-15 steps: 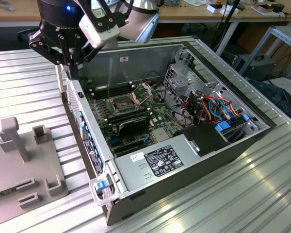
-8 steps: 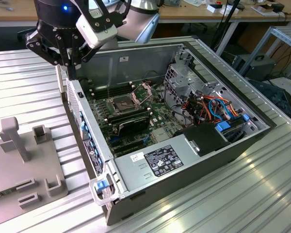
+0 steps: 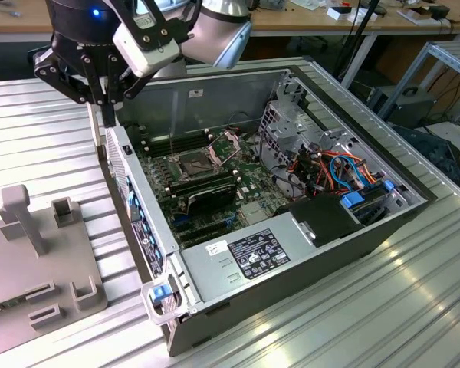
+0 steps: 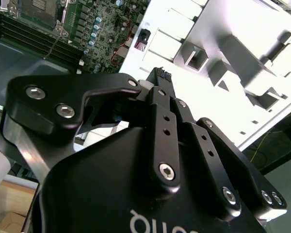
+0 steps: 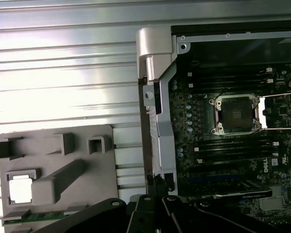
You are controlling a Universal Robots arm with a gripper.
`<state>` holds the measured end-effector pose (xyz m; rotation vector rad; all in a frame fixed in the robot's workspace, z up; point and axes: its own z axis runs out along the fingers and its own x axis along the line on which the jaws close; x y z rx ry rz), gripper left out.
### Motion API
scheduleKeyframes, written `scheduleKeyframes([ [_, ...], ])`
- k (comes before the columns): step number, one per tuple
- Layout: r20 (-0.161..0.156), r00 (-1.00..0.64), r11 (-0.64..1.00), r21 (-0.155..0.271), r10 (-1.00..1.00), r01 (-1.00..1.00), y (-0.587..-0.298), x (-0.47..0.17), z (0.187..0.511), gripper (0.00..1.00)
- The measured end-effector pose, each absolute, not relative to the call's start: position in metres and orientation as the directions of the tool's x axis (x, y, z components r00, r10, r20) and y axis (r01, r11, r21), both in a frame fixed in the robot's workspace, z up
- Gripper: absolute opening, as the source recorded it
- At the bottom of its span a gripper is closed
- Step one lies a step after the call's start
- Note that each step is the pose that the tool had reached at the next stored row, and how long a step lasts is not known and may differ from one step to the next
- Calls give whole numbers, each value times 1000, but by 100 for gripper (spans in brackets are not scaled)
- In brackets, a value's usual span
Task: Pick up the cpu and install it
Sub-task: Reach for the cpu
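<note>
Exterior view: we see the end effector poised just above the corner of the open computer case at the exterior view's left, its fingers drawn narrow with nothing held between them. In the first wrist view, we find the cpu lying flat in a square recess of the grey fixture, which rests on the ribbed metal desk beside the case. The cpu is well apart from the socket, whose hinged frame is swung open. Empty memory slots run alongside the socket. A black printed label covers part of the case's silver metal panel.
</note>
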<state>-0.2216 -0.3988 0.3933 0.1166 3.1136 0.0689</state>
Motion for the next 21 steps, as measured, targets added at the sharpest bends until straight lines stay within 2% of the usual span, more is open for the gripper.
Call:
scheduleKeyframes([
  [21, -23, -997, 996, 45, 75, 74, -399, -236, 393, 11],
])
